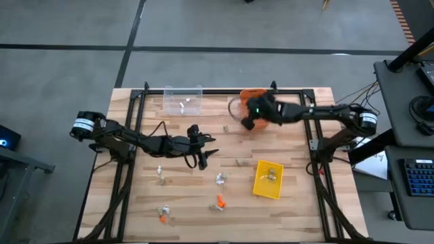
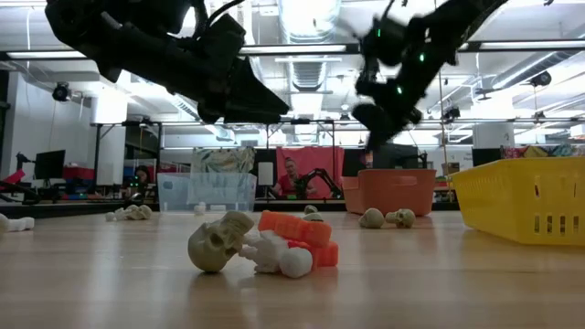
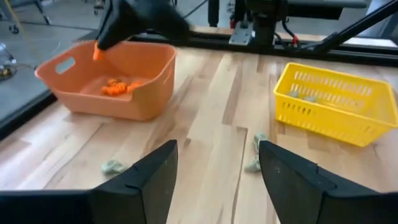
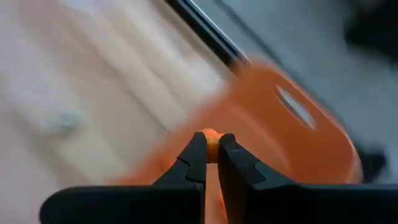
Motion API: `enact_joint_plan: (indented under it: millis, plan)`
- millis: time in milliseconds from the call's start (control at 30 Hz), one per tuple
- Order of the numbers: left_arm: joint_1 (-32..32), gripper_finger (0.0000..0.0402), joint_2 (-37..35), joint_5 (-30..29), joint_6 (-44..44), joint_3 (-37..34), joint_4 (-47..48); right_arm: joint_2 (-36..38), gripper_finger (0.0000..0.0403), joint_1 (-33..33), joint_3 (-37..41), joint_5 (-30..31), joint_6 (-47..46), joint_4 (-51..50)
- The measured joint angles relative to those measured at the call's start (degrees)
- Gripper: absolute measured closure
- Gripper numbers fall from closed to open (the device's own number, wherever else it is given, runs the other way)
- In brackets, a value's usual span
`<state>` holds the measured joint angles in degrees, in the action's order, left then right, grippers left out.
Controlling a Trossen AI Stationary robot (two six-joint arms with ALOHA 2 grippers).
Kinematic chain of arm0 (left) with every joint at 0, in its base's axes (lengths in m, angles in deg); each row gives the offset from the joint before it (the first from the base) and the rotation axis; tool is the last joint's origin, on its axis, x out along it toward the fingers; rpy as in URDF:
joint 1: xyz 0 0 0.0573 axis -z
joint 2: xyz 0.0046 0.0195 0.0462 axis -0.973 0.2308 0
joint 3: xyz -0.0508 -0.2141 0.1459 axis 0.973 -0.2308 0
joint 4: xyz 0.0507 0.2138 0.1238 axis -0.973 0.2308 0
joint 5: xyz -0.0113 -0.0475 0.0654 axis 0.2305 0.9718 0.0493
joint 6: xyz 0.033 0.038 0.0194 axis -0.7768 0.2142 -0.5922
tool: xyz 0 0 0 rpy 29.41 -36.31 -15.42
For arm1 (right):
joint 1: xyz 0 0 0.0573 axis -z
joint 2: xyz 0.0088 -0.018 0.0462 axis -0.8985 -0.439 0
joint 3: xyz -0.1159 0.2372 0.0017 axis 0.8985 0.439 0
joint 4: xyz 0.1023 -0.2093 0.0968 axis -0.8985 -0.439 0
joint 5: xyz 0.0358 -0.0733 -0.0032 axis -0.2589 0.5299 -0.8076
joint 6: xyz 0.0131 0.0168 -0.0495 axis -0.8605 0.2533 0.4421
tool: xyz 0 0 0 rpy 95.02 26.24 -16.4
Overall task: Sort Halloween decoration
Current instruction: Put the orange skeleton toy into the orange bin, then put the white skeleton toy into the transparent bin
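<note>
Orange trinket pinched between right fingers.

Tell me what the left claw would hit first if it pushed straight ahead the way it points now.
Probably the small grey-green trinket lying on the wood between the open left claw and the yellow slotted plastic basket; depth is unclear.

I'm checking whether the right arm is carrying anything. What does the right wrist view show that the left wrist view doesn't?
Only the right wrist view shows the right gripper shut on a small orange trinket. Only the left wrist view shows the yellow bin, orange trinkets inside the orange bin, two dull trinkets on the table, and the left gripper open. Both show the orange bin.
</note>
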<state>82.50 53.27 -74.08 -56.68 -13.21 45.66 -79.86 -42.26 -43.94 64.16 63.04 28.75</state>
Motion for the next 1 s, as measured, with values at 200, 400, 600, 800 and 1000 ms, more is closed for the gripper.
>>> enact_joint_plan:
  millis: [200,400,600,800,1000]
  plan:
    - [0.00,0.0191,0.00,-0.04,0.66,0.00,0.02,-2.49,0.0390,10.13,-0.49,-16.12,-9.56,-4.46]
    - [0.00,0.0191,-0.02,-0.08,2.54,0.00,1.36,-3.45,0.0372,11.69,-0.59,-18.67,-10.29,-4.03]
    - [0.00,0.0191,-0.09,-0.09,7.75,0.00,6.42,-3.45,0.0326,11.60,-0.78,-18.65,-9.70,-3.56]
    - [0.00,0.0193,-1.31,-0.04,14.17,0.00,13.85,-2.76,0.0324,11.56,-0.77,-18.66,-9.70,-2.41]
    - [0.00,0.0204,-3.84,0.01,21.33,1.82,26.77,-2.60,0.0319,11.56,-0.81,-18.69,-7.97,-2.36]
